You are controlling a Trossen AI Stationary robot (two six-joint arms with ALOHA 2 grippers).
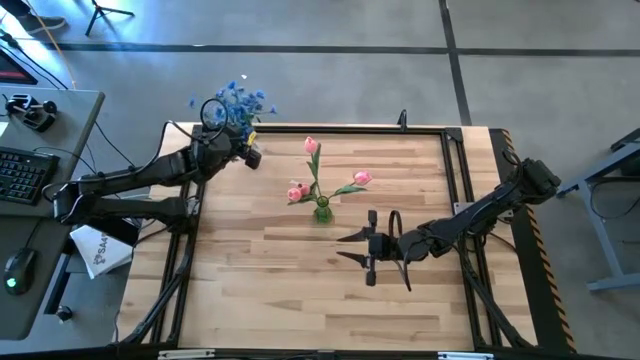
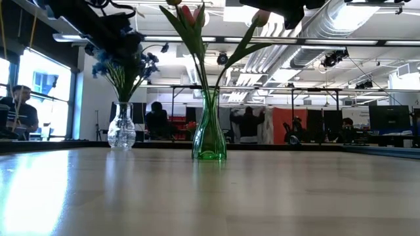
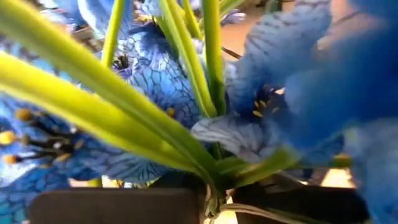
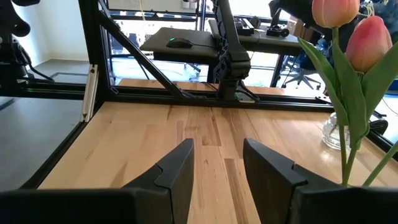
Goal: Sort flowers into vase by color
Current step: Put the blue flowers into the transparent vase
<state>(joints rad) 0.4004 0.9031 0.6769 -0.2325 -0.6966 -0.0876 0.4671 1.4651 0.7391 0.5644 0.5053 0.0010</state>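
The left hand (image 1: 243,138) hangs among the blue flowers (image 1: 238,100) above their clear vase (image 2: 122,128); its grip cannot be made out. The right hand (image 1: 352,249), fingers apart, waits near the pink tulips (image 1: 312,146) in the green vase (image 2: 209,137) on the counter (image 1: 270,290).

the blue flowers (image 1: 240,100) are standing bunched in a clear glass vase (image 2: 122,128) at the table's far left corner, their green stems (image 3: 186,68) crowding together. four pink tulips (image 1: 311,146) are leaning apart in a green glass vase (image 2: 209,141) near the table's middle, their stems and leaves fanning outward.
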